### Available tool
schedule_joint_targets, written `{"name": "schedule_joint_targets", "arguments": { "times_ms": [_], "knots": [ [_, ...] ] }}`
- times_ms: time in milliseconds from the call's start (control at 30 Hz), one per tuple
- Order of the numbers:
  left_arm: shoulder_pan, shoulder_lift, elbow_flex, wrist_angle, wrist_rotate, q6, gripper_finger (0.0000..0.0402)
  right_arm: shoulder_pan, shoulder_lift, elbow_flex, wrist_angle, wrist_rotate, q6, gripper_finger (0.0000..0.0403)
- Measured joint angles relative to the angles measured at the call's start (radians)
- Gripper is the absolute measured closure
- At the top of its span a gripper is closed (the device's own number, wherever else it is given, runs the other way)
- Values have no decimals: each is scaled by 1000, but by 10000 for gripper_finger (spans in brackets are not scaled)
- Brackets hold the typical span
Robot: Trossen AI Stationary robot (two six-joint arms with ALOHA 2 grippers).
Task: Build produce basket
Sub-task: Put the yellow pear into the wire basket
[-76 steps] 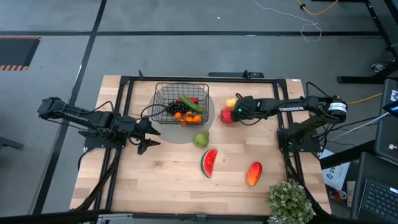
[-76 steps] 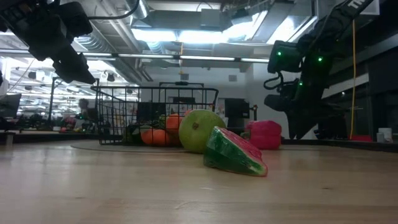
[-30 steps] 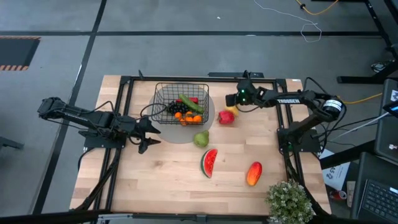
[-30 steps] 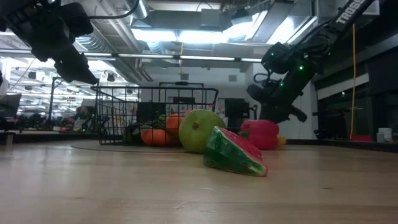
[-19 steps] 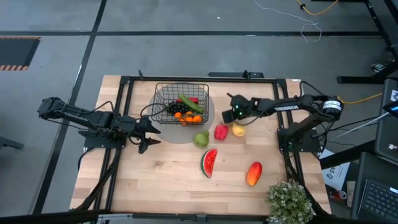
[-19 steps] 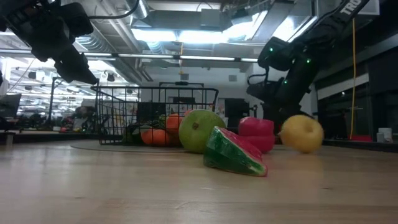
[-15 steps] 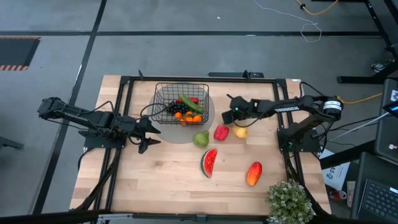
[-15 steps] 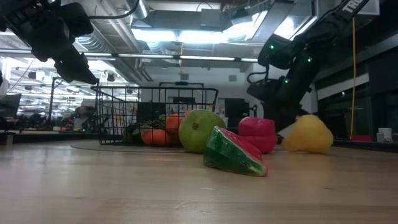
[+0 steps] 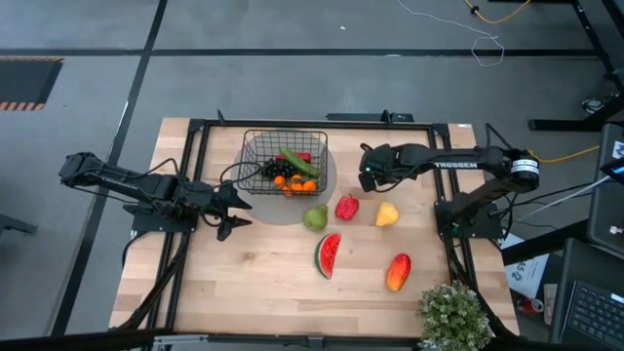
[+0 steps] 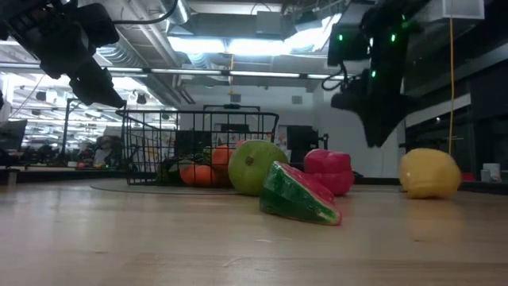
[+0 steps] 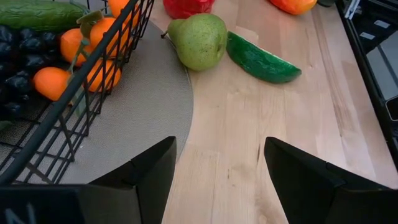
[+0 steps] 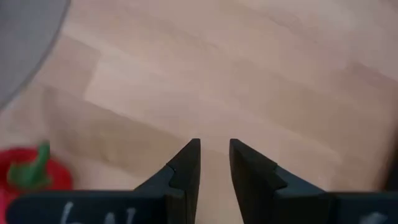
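We see the right gripper [image 9: 366, 178] raised above the bare table [image 9: 244, 273], its fingers [image 12: 186, 163] nearly closed with only a narrow gap and nothing between them. Just beside it, toward the table's front, lies the red fruit [image 9: 347, 207], and a little farther out on the arm's side rests the yellow fruit [image 9: 387, 214]; neither touches the gripper. The basket [image 9: 285, 162] stands away from this gripper toward the other arm, on a round grey mat [image 9: 283, 212], holding the cucumber [image 9: 297, 161], oranges [image 9: 302, 184] and dark grapes [image 9: 277, 168]. The left gripper [image 9: 232, 207] waits with fingers [image 11: 140, 177] spread wide at the mat's edge, just beside the basket. Ahead of it lie the green pear [image 11: 200, 41] and the watermelon slice [image 11: 262, 60], with the mango [image 9: 398, 272] beyond.
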Motion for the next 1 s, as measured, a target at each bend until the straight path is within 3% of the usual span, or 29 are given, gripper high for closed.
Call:
{"name": "schedule_joint_targets", "arguments": {
  "times_ms": [100, 233, 500, 633, 833, 1000],
  "knots": [
    [0, 0, 0, 0, 0, 0, 160, 61, 0, 83, -132, -16, 71, 315],
    [0, 0, 0, 0, 0, 0, 160, 178, 0, 150, -186, -160, 102, 315],
    [0, 0, 0, 0, 0, 0, 160, 426, 20, 157, -252, -337, 243, 315],
    [0, 0, 0, 0, 0, 0, 160, 504, 62, 157, -326, -332, 356, 315],
    [0, 0, 0, 0, 0, 0, 160, 528, 199, 157, -385, -317, 451, 315],
    [0, 0, 0, 0, 0, 0, 160, 515, 333, 156, -500, -157, 451, 315]
  ]
}}
